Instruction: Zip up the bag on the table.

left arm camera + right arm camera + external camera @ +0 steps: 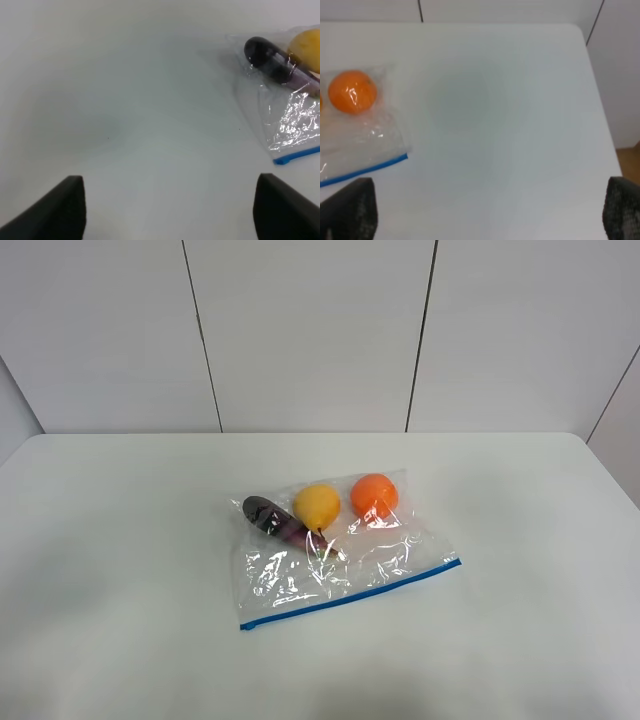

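Looking down from the high camera, the big plain white table with rounded corners (120, 540) fills most of the picture. Behind it stands a pale grey wall made of panels (310, 330) with thin dark lines between them. The clear crinkly plastic zip bag (340, 560) lies flat near the middle of the table. Its blue zipper strip (350, 595) runs along the near edge. Inside, at the far side of the bag, sit a dark purple eggplant (275, 520) on the left, a yellow round fruit (316, 506) in the middle and an orange round fruit (374, 496) on the right. No arm shows in this view.

From the left wrist camera, the left gripper (170, 205) hangs over bare white table (125, 100). Its two black fingers (60, 207) are spread wide apart and hold nothing. The bag (292, 122) is off to one side, well apart from the fingers, with the eggplant (272, 62), the yellow fruit (307, 47) and one end of the blue strip (296, 156) showing.

From the right wrist camera, the right gripper (490, 210) is also spread wide with nothing in it. Its dark fingers (350, 210) sit high above the blue strip (365, 170) and do not touch it. The orange fruit (353, 91) shows inside the bag (355, 145). The table's (510, 110) rounded corner and the grey wall (495, 9) lie beyond.
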Controlling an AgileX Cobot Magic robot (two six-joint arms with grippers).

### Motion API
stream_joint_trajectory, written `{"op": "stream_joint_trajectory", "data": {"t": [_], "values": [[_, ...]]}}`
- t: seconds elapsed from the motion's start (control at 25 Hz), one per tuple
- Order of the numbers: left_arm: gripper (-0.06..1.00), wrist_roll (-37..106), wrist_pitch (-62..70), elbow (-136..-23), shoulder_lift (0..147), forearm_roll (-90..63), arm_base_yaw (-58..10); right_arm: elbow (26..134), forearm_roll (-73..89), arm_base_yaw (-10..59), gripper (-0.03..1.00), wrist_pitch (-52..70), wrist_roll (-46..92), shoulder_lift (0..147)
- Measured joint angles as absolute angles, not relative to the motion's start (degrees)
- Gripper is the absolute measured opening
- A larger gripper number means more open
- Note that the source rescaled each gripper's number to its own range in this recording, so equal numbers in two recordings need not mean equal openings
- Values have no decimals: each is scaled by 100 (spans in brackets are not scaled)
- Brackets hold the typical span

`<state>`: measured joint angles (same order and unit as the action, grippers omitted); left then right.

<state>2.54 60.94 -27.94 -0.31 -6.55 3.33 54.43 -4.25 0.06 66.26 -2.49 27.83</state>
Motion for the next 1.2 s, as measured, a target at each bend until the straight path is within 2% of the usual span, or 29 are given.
{"op": "stream_joint_trajectory", "data": {"t": [0.84, 1.2], "values": [[100, 254, 6094, -2794, -31, -655, 333, 4032, -413, 6, 95, 6401, -315, 103], [100, 254, 6094, -2794, -31, -659, 333, 3558, -413, 6, 95, 6195, -317, -42]]}}
